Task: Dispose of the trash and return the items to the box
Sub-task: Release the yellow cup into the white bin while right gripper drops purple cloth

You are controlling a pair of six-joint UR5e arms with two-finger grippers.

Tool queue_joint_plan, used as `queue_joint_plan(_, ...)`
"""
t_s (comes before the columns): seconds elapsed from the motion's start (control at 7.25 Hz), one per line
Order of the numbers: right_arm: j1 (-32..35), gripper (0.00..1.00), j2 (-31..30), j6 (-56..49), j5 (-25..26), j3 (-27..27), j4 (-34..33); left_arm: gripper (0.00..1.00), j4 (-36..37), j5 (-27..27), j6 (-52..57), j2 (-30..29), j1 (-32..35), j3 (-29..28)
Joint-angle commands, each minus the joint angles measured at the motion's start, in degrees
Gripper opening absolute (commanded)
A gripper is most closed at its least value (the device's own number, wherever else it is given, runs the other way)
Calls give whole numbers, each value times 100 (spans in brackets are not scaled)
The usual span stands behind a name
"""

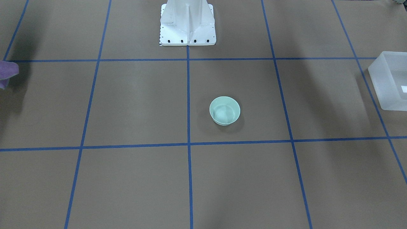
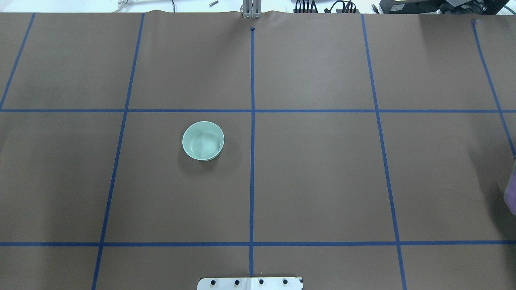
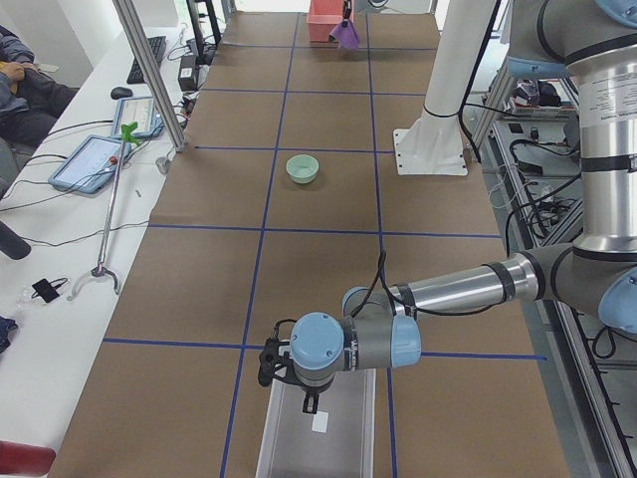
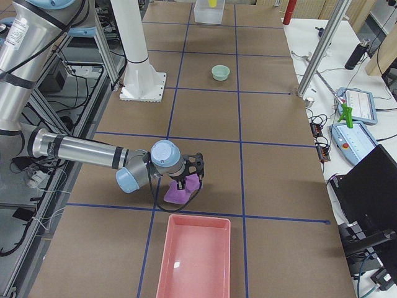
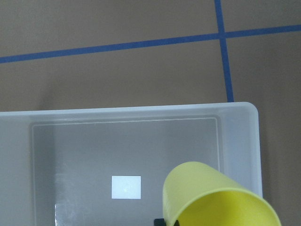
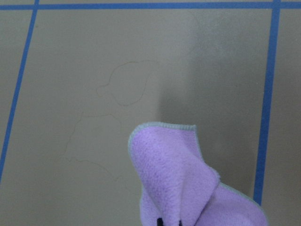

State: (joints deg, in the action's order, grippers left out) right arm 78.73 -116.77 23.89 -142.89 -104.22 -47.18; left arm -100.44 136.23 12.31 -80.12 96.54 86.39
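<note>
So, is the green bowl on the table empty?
Empty: the bowl shows a bare inside from overhead, with nothing in it.

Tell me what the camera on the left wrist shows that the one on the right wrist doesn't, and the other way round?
Only the left wrist view shows a yellow cup, close to the lens and tilted, over a frosted white box that has a small white label on its floor. Only the right wrist view shows a purple cloth with a pale stitched edge, hanging close to the lens. Both look down on the same brown table marked with blue tape lines.
</note>
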Motion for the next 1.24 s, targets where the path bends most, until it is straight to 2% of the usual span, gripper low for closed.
queue_joint_plan(0.0,536,0,31,-365,7,-28,-350,0,-526,27,-699,-39,-432,-261)
queue_joint_plan(0.14,912,0,223,-1072,59,-80,-1066,0,-825,18,-1165,-65,-704,-297)
queue_joint_plan(0.41,1599,0,749,-2549,208,-483,-3146,0,-854,18,-1266,-214,-821,-420)
queue_joint_plan(0.55,1889,0,961,-3261,374,-494,-3975,0,-846,27,-1275,-337,-829,-499)
queue_joint_plan(0.69,2127,0,1076,-4042,768,-424,-4496,1,-828,18,-1344,-529,-969,-569)
queue_joint_plan(0.83,2129,0,1251,-4442,1381,-302,-4554,2,-828,18,-1571,-740,-1048,-675)
queue_joint_plan(0.97,2190,0,1357,-4498,1396,-127,-4545,20,-828,18,-1591,-794,-1075,-719)
queue_joint_plan(1.1,2199,0,1497,-4725,1439,145,-4528,62,-845,27,-1591,-847,-1067,-702)
